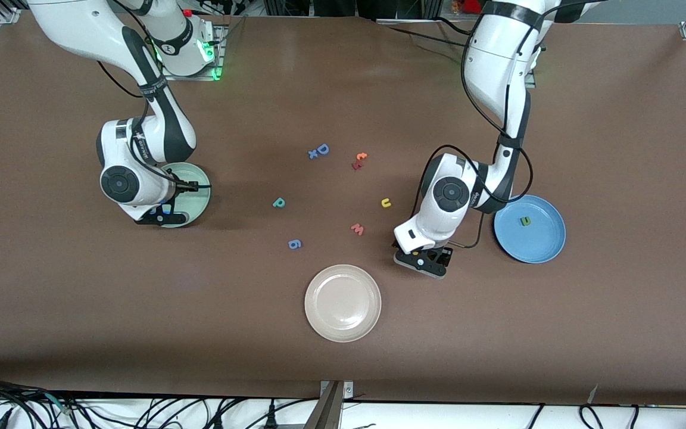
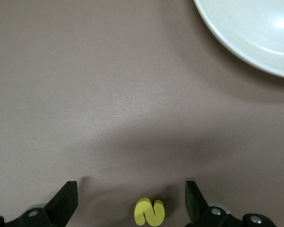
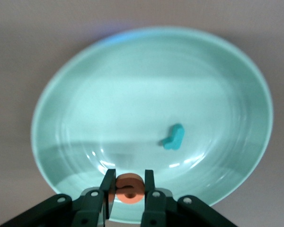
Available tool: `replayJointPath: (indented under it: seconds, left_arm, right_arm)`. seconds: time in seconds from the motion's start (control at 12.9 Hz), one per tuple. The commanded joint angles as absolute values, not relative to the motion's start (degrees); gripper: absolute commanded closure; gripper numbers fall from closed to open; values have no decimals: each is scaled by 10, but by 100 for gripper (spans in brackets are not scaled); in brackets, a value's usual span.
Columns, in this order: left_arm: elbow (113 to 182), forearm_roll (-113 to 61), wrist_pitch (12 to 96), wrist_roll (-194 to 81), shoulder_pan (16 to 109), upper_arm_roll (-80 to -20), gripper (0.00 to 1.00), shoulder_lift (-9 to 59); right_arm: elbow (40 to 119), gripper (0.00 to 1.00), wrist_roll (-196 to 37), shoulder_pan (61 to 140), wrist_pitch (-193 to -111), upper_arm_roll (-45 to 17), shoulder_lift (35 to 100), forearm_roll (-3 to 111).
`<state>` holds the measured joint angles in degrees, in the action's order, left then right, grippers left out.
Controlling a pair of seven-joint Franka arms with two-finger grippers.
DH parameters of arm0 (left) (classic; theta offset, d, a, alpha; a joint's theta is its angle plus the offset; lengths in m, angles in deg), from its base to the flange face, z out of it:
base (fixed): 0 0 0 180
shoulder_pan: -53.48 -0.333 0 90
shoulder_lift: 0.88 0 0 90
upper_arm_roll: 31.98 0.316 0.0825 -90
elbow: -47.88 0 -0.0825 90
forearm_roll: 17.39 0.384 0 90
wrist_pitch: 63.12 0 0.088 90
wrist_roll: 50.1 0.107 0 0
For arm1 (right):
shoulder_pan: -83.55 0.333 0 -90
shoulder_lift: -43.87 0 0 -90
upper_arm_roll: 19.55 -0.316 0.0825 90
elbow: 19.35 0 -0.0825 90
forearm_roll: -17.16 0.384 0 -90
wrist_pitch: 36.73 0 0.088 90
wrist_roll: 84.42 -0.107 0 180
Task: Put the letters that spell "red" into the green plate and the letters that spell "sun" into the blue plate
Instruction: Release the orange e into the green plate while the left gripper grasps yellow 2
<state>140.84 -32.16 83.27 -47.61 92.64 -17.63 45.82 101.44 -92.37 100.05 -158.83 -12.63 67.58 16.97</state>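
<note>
The right pincer (image 3: pixel 128 189) hangs over the green plate (image 1: pixel 197 179), clenched on the orange "e" (image 3: pixel 129 187) just above the plate's rim. The teal "r" (image 3: pixel 174 137) already lies inside that plate, apart from its rim. The green plate sits toward the right arm's end of the tabletop (image 1: pixel 617 119), with wide bare surface between it and that end's edge.

The left pincer (image 2: pixel 131 201) is low over the tabletop with its fingers (image 2: pixel 64 201) spread wide, released, and the yellow "s" (image 2: pixel 150 212) lies on the surface between them, touching neither. This spot is between the beige-white plate (image 1: pixel 343 295) and the blue plate (image 1: pixel 542 244). The blue plate lies toward the left arm's end, holding the dark green "n" (image 1: pixel 524 221) near its middle.

Around the tabletop's middle the rest lie loose and well apart: the teal "d" (image 1: pixel 279 203), the yellow "u" (image 1: pixel 386 203), the red "w" (image 1: pixel 357 229), the blue "g" (image 1: pixel 295 243), the blue capital "D" (image 1: pixel 321 149) and a small orange and red pair (image 1: pixel 359 160). The beige-white plate sits nearest the front edge, with open room on both sides of it.
</note>
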Motion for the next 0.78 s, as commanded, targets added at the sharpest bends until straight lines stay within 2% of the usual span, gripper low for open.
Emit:
replayJointPath:
  seconds: [0.0,0.08,0.39,0.54,0.7]
  left_arm:
    - [1389,-344,793,-470,937,-158,0,468]
    - [1390,-344,791,-469,937,-158,0,468]
    - [1392,-343,790,-468,938,-156,1,472]
    - [1392,-343,790,-468,938,-156,5,475]
    - [1391,-343,790,-461,942,-156,22,478]
  right_arm:
    - [1033,36,-902,993,-1579,-128,672,187]
    - [1030,0,-904,988,-1575,-128,672,205]
    - [972,0,-939,992,-1507,-137,662,234]
    - [962,0,-993,994,-1504,-165,652,246]
    - [961,0,-1054,994,-1516,-195,651,248]
